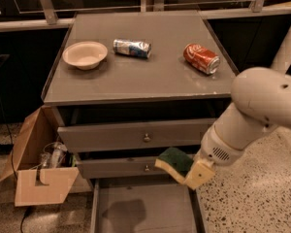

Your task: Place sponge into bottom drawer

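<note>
The sponge (176, 159), dark green on top, is held in my gripper (177, 169), whose pale tan fingers (198, 174) close on it from the right. It hangs in front of the middle drawer (136, 167), above the right rear part of the bottom drawer (140, 210). The bottom drawer is pulled out, a wide shallow grey tray with a bare floor. My white arm (254, 110) comes in from the right.
On the cabinet top (145, 67) stand a beige bowl (85, 54), a lying blue-silver can (131, 47) and a lying red can (201, 58). The top drawer (136, 136) is slightly out. An open cardboard box (41, 166) with items stands at the left on the speckled floor.
</note>
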`<state>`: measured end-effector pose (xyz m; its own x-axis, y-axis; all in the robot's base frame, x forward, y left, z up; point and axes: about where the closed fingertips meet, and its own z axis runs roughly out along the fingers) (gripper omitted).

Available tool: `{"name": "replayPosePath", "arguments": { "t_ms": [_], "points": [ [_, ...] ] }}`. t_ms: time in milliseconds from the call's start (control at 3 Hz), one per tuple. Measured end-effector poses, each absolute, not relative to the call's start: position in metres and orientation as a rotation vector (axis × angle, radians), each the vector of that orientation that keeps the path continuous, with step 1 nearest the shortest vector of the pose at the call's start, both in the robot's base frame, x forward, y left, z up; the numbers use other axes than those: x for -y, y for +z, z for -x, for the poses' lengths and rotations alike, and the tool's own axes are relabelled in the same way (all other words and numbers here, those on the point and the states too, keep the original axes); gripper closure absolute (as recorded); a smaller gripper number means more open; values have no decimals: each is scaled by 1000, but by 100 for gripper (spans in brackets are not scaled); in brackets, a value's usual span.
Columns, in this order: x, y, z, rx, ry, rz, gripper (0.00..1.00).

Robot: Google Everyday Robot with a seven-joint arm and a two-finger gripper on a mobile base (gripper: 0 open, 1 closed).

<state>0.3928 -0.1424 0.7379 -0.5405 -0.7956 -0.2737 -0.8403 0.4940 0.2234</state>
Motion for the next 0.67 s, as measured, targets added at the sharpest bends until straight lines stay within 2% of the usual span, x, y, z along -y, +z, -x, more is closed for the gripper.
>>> {"name": "replayPosePath", "arguments": {
  "t_ms": [333,667],
  "points": [
    [138,688,-386,-2607,582,1388,100],
    [138,688,-386,-2607,582,1388,100]
  ]
}}
